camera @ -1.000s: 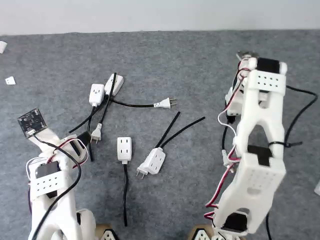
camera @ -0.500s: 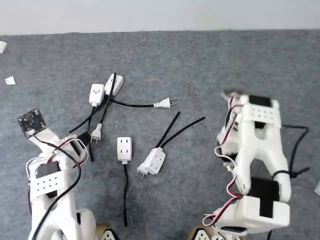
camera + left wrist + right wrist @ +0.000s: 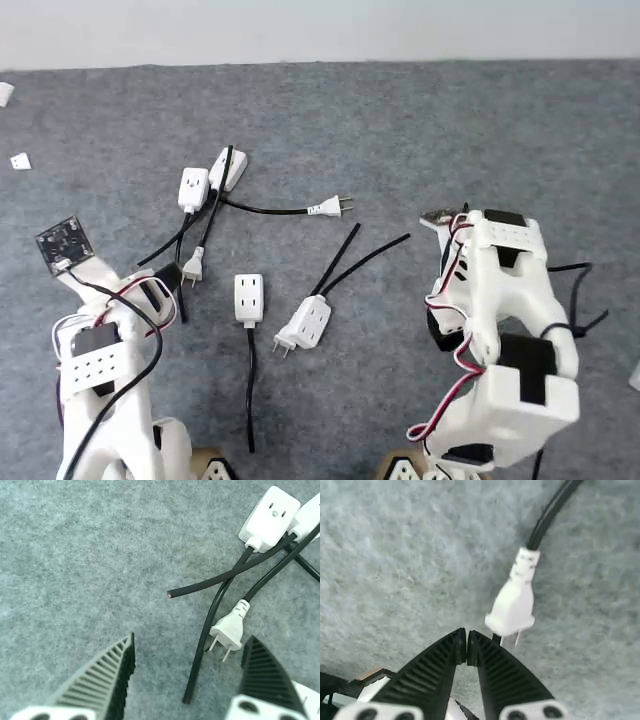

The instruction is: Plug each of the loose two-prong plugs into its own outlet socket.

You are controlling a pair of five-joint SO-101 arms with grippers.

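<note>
white two-prong plug on a black cord (image 3: 228,630) lies loose between the left gripper's open fingers

the left gripper (image 3: 191,639) has its ribbed black fingers (image 3: 107,672) spread wide and holds nothing. the plug lies flat on the grey carpeted table (image 3: 75,555) between them, close to one finger, with its prongs pointing back toward the wrist. its cord runs off toward a white rectangular outlet socket (image 3: 270,516), and there it crosses a black cord with a cut end (image 3: 170,595).

in the high view a second white two-prong plug (image 3: 330,207) lies alone near the middle of the table, well apart from both arms. nearer the arms lies a white outlet block with a black cord (image 3: 248,297), and just beside it, not touching, a tilted white outlet block (image 3: 312,320).

the right gripper (image 3: 466,642) has its fingers pressed together with nothing between them. a third white two-prong plug (image 3: 512,605) lies on the carpet just beside the fingertips, prongs toward the gripper. whether it touches them cannot be told.
</note>
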